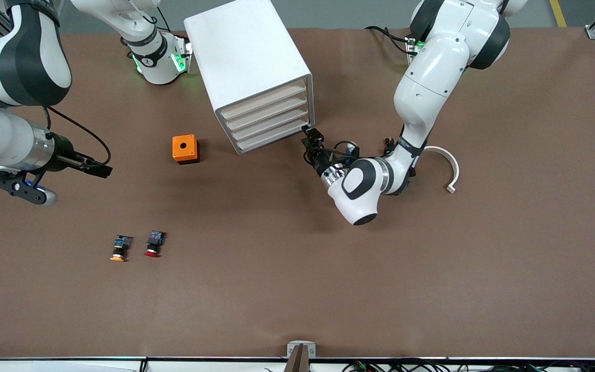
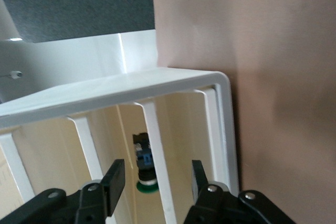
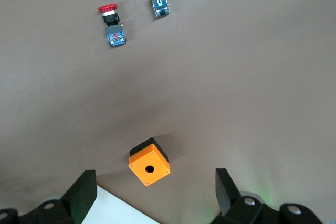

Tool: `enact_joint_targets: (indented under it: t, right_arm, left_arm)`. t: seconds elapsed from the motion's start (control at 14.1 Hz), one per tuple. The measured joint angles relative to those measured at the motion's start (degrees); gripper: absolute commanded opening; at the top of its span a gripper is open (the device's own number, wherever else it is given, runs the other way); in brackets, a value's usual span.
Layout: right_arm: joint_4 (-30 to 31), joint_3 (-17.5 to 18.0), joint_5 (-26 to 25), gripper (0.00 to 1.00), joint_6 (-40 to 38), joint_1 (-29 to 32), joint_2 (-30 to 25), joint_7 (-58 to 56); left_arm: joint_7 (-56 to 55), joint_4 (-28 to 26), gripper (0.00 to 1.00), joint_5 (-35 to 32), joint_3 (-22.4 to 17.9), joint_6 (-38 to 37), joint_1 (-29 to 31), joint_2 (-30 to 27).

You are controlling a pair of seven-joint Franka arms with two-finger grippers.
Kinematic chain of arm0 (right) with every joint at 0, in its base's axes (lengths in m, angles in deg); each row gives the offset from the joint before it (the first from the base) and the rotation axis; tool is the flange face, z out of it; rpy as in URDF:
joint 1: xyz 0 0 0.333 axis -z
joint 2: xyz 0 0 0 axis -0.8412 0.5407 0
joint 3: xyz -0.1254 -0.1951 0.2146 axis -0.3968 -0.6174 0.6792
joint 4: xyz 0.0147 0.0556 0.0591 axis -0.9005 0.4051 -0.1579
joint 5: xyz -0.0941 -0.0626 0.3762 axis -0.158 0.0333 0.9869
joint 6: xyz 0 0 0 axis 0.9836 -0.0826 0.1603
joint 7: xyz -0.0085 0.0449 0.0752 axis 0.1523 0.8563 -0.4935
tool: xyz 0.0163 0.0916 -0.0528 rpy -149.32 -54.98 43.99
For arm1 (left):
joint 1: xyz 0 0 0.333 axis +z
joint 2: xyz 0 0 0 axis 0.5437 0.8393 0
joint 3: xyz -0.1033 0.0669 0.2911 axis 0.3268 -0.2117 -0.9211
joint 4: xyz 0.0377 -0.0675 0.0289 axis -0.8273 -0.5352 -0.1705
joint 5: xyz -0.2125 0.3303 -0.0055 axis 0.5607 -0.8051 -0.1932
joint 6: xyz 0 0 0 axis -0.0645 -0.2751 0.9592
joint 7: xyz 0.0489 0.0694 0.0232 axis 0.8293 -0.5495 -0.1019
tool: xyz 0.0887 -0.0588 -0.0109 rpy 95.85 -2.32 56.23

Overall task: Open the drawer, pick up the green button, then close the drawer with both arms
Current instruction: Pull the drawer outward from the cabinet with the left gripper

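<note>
Two hands, one at the cabinet (image 1: 256, 72), one waiting off to the side.

Front view: left hand (image 1: 312, 138) at the cabinet's lower front corner, beside the drawer (image 1: 271, 138), which sits flush; right hand (image 1: 100, 169) waits toward the right arm's end of the surface (image 1: 432, 284). Orange cube (image 1: 185, 149) beside the cabinet; red-capped button (image 1: 153, 244) and orange-capped button (image 1: 120, 248) nearer the camera than the cabinet.
Left wrist view: left hand (image 2: 157, 179) spread, fingers (image 2: 114, 179) straddling a cabinet rail; green button (image 2: 144, 163) inside the cabinet.
Right wrist view: right hand (image 3: 155, 192) spread wide over the orange cube (image 3: 149, 162); cabinet corner just beside the cube.
</note>
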Motion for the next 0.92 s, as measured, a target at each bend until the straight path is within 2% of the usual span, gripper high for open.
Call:
enact_joint_targets:
  t: [0.43, 0.71, 0.92]
  right_arm:
    - [0.0, 0.0, 0.0, 1.00, 0.0, 0.0, 0.0, 0.1]
    - [0.0, 0.1, 0.1, 1.00, 0.0, -0.1, 0.0, 0.6]
    - [0.0, 0.1, 0.2, 1.00, 0.0, -0.3, 0.0, 1.2]
  left_arm:
    - [-0.9, -1.0, 0.56, 0.8, 0.7, -0.5, -2.2, 0.3]
    - [-1.1, -1.1, 0.46, 1.6, 0.7, -0.5, -4.0, 1.0]
    - [-1.1, -1.3, 0.34, 1.6, 0.7, -0.5, -5.5, 1.4]
